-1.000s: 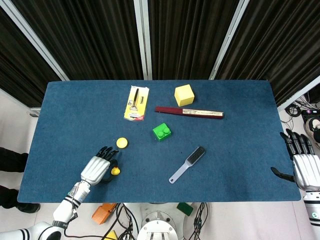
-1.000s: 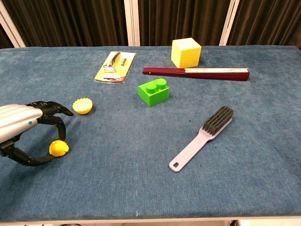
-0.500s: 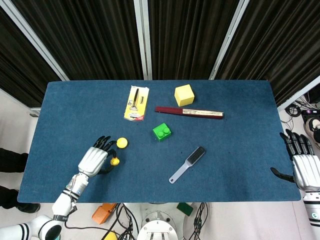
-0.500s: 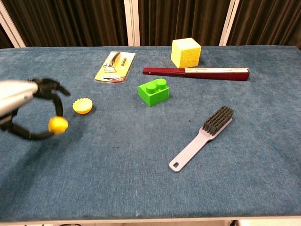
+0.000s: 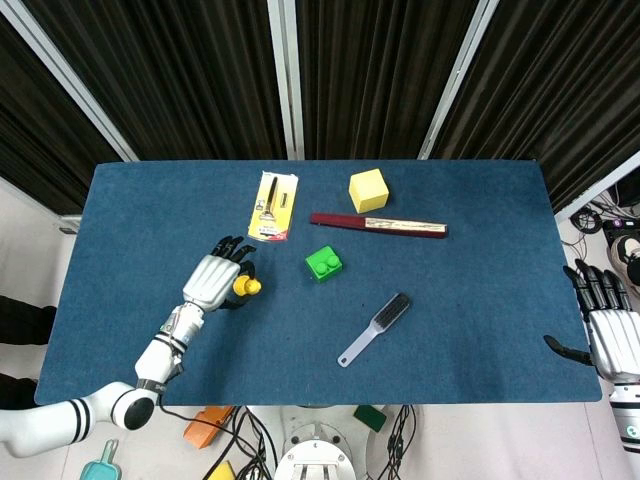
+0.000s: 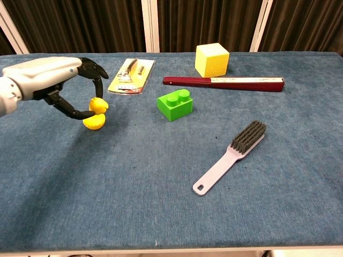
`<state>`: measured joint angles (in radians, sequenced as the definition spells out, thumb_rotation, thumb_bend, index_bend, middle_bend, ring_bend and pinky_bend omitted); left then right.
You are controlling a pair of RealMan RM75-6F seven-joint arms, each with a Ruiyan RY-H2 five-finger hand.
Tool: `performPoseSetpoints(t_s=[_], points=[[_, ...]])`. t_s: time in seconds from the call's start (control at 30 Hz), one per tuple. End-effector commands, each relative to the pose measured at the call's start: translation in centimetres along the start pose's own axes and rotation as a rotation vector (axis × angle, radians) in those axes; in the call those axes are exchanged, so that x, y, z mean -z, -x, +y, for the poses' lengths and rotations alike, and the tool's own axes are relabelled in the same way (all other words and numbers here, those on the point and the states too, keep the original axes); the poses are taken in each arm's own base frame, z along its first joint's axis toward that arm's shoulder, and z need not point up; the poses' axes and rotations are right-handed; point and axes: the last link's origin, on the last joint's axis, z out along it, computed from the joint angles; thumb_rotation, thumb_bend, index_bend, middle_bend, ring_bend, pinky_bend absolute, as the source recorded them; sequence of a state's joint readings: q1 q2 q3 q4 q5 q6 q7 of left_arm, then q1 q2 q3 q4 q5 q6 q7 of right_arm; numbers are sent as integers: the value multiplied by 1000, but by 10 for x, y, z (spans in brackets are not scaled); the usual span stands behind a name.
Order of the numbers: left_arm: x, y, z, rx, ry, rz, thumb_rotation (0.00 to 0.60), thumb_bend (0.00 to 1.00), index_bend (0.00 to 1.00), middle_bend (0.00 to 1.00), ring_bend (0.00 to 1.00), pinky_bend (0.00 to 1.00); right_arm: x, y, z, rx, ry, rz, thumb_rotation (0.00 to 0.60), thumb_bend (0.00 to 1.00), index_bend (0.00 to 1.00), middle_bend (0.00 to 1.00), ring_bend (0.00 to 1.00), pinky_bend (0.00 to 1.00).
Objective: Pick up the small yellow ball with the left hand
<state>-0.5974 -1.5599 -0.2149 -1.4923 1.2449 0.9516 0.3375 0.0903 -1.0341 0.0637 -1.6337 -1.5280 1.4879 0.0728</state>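
Note:
My left hand pinches the small yellow ball between its thumb and fingertips. In the chest view the ball hangs clear of the blue table, just above a yellow scalloped cap. From the head camera the ball overlaps that cap's right edge. My right hand stays off the table's right edge with its fingers spread and nothing in it; the chest view does not show it.
A green brick lies right of the ball. Behind stand a yellow cube, a dark red stick and a yellow carded pack. A grey brush lies front right.
The left hand has lifted the ball off the table and carried it away from the front edge, up and to the right, until it hangs over the yellow cap. The right hand has not moved.

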Motion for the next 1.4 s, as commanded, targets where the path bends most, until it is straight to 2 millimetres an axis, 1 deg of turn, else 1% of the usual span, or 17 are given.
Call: performPoseSetpoints(t_s=[0.03,0.27,0.5,0.67,0.83,0.93,1.03,1.13,1.2,1.33,1.4], points=[[-13,2,0,-20,-27,-31,600,372,531,150,27,0,1,0,2,-2,6,-1,600,224,0,0,0,13],[-15,8,-6,-35,-71,-66,600,368,509,149,23,0,0,2,4,-6,6,-4,600,224,0,0,0,13],[-13,9,-10,-43,-87,-73,600,364,491,149,23,0,0,2,3,-5,5,-3,600,224,0,0,0,13],[-12,12,-10,-38,-85,-81,600,356,405,146,22,0,1,1,1,-3,4,-2,600,224,0,0,0,13],[-12,13,-10,-40,-82,-83,600,355,375,142,20,0,2,0,1,-1,6,1,600,224,0,0,0,13],[-11,12,-11,-40,-81,-82,600,354,367,139,18,0,2,0,0,1,6,1,600,224,0,0,0,13],[-7,5,-13,-17,-88,-48,600,349,367,138,18,0,2,0,0,2,6,2,600,224,0,0,0,13],[2,-10,-22,14,-109,21,600,349,354,139,18,0,2,-1,0,3,7,1,600,224,0,0,0,13],[12,-20,-32,36,-133,72,600,346,336,138,18,0,2,-1,0,3,8,-1,600,224,0,0,0,13],[38,-36,-58,77,-193,167,600,313,304,138,23,0,1,1,0,-1,11,-8,600,224,0,0,0,13],[52,-40,-70,74,-221,202,600,299,297,138,23,0,1,1,0,-2,11,-8,600,224,0,0,0,13]])
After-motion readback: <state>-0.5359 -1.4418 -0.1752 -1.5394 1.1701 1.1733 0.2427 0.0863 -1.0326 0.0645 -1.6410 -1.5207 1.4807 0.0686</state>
